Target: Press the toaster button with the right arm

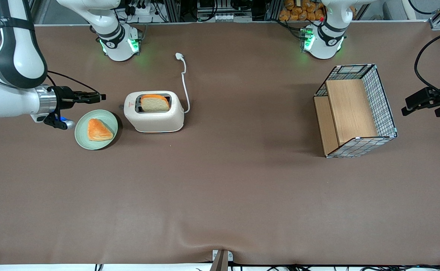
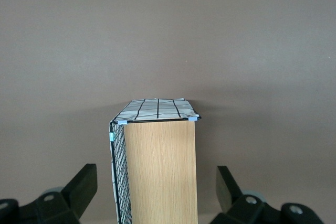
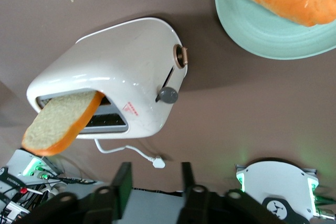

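Gripper (image 1: 98, 98), slim and black on your white jointed right arm (image 1: 9, 75): hovering above the brown table (image 1: 220, 195), just off the toaster's short end; its two fingers (image 3: 122, 184) are parted with nothing between them.

Round pale green plate (image 1: 79, 136): beside the toaster, toward your working arm's end, carrying one orange-crusted bread wedge (image 1: 98, 130).

Cream-white two-slot toaster (image 1: 155, 119): upright on the table, one bread slice (image 1: 154, 103) standing in a slot.

Toaster button (image 3: 168, 95), a small grey lever nub: on the short end face pointing at your gripper, apart from the fingers.

White cord with plug (image 1: 184, 81): running from the toaster away from the front camera.

Wire-mesh basket with wooden panels (image 1: 355, 111): toward the parked arm's end.
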Available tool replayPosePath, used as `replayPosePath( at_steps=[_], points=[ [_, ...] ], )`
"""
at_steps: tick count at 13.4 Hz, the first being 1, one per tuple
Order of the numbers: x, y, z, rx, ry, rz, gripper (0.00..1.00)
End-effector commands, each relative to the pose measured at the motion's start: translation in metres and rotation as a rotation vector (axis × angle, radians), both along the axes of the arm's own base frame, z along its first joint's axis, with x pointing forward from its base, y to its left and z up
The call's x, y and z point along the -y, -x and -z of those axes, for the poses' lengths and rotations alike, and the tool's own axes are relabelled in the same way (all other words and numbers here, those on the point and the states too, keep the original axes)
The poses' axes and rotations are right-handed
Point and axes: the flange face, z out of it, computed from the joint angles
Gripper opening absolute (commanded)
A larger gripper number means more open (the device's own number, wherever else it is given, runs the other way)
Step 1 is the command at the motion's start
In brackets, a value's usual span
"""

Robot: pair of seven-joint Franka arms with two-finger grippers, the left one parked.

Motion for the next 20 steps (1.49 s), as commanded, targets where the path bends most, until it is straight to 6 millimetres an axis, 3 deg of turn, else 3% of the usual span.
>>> replayPosePath(
  at_steps=[1, 8, 14, 20],
  points=[
    [-0.005, 0.006, 0.014, 0.027, -0.005, 0.028, 0.00],
    [-0.007, 0.011, 0.061, 0.032, -0.014, 0.071, 0.00],
    [-0.032, 0.021, 0.084, 0.043, -0.017, 0.076, 0.00],
    [-0.031, 0.028, 0.098, 0.026, -0.009, 0.082, 0.00]
  ],
)
